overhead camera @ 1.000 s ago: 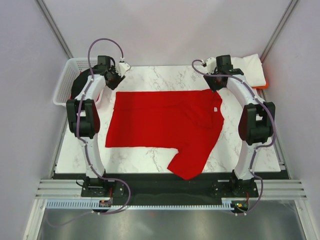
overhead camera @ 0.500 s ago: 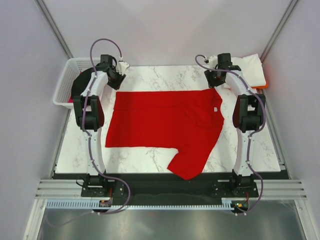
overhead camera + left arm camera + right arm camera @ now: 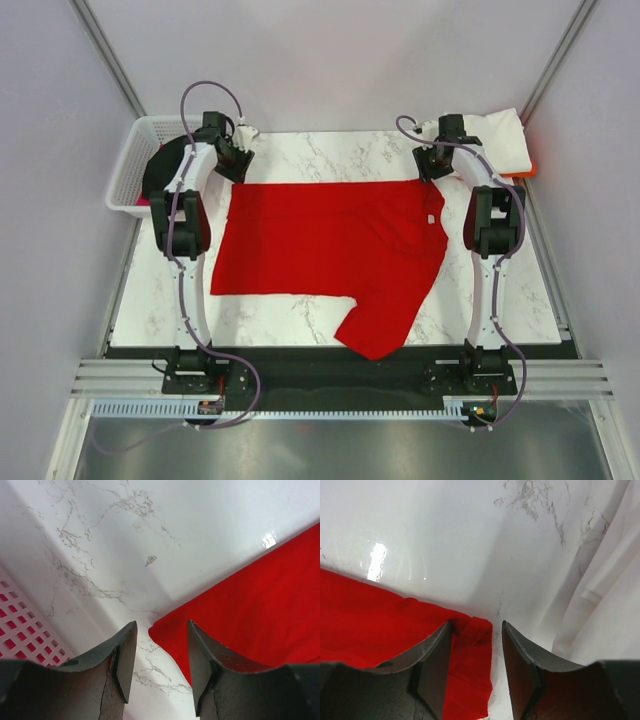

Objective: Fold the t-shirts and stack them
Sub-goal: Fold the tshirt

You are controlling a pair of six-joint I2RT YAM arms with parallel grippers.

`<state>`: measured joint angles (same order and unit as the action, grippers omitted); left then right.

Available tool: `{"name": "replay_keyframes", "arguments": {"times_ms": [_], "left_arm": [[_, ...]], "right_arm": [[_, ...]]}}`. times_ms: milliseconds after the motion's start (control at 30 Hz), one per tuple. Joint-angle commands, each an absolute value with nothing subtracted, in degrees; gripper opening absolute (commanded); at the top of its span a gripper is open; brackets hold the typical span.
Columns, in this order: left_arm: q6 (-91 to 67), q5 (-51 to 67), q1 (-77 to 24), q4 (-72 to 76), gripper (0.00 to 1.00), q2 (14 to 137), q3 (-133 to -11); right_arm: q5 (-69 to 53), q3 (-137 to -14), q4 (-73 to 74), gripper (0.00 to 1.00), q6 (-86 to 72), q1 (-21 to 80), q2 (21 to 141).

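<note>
**Both jaws spread at the red t-shirt far corners**

The left jaws stand apart, with the shirt's far-left corner in the gap between them. The right jaws stand apart too, around the far-right corner. The shirt lies spread flat on the marble desk. A white t-shirt lies just beside the right arm, and a lattice basket sits at the desk's left.

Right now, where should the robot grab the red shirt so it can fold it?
Best by its two far corners, coming down at a slant from above. The red shirt lies flat on the table, so only its edges offer something to pinch. The open left gripper and right gripper each hang over one far corner, probably ready to close.
</note>
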<state>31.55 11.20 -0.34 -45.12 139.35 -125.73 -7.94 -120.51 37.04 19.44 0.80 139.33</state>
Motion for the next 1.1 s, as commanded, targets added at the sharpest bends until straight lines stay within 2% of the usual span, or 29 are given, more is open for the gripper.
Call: {"name": "replay_keyframes", "arguments": {"times_ms": [0, 167, 400, 567, 667, 767, 800, 833, 867, 1067], "left_arm": [[29.09, 13.36, -0.09, -46.49, 0.52, 140.53, -128.49], [29.27, 12.4, -0.09, -46.49, 0.5, 141.59, -129.11], [29.44, 11.95, -0.09, -46.49, 0.49, 142.29, -129.02], [29.88, 10.46, -0.09, -46.41, 0.47, 143.52, -128.76], [30.41, 9.93, 1.49, -46.49, 0.41, 144.4, -128.67], [31.2, 9.14, 1.58, -46.49, 0.23, 145.1, -128.15], [31.38, 8.97, 1.58, -46.49, 0.16, 145.28, -128.14], [31.46, 8.88, 1.5, -46.41, 0.02, 145.37, -128.14], [31.38, 8.96, 1.49, -46.49, 0.02, 145.2, -127.88], [31.55, 10.19, 1.49, -46.49, 0.02, 139.68, -127.36]], "right_arm": [[-9.14, -123.05, 36.47, 0.52, 18.9, 0.18, 140.36], [-9.49, -122.96, 36.47, 0.51, 18.81, 0.26, 141.5], [-10.28, -122.87, 36.56, 0.37, 18.54, 0.18, 143.09], [-10.02, -122.78, 36.65, 0.36, 18.98, 0.26, 142.91], [-10.11, -122.61, 36.65, 0.31, 19.07, 0.18, 143.09], [-10.63, -122.69, 36.65, 0.17, 19.16, 0.18, 143.61], [-10.81, -122.7, 36.74, 0.07, 19.25, 0.18, 143.96], [-10.81, -122.78, 36.65, 0.03, 19.25, 0.18, 144.23], [-10.64, -122.96, 36.65, 0.0, 19.16, 0.18, 144.32], [-10.02, -124.79, 35.34, 0.0, 18.64, 0.26, 141.33]]}}
